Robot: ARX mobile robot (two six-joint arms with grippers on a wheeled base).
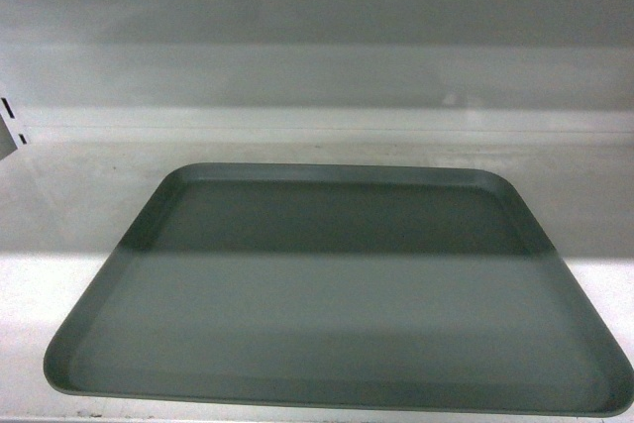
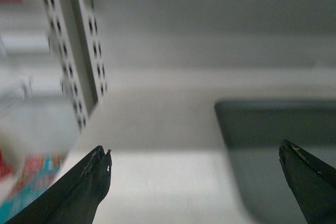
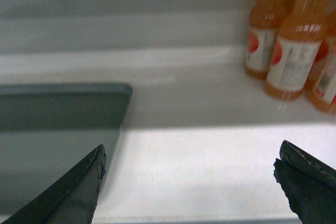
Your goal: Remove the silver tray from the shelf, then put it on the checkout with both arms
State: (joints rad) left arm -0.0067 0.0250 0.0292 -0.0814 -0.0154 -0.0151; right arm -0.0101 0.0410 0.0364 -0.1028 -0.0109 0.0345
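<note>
1. Plainly, the silver tray (image 1: 337, 294) lies flat on the shelf (image 1: 79, 195), its long near edge toward the head camera; the far half sits in shadow and the near half in brighter light; neither arm shows in the head view.
2. The left pincer (image 2: 195, 171) is spread wide, its two dark toothed tips low in the left wrist view and well apart; nothing is held between them.
3. Ahead of the left pincer and toward its right tip, the tray's left rounded corner (image 2: 231, 114) rests on the white shelf board (image 2: 157, 124); the right tip overlaps the tray's edge in that view, but whether it touches cannot be told.
4. Beyond the left tip stands a white upright with rows of slots (image 2: 79, 66); blurred red and teal packaging (image 2: 26, 182) shows to the outside of it.
5. The right pincer (image 3: 189, 174) is likewise spread wide and grips nothing; its left tip lies over the tray's right edge (image 3: 63, 114) in that view, contact uncertain.
6. Ahead of the right tip, orange juice bottles (image 3: 291, 45) with white labels stand upright on the shelf board near the back panel, apart from the tray.
</note>
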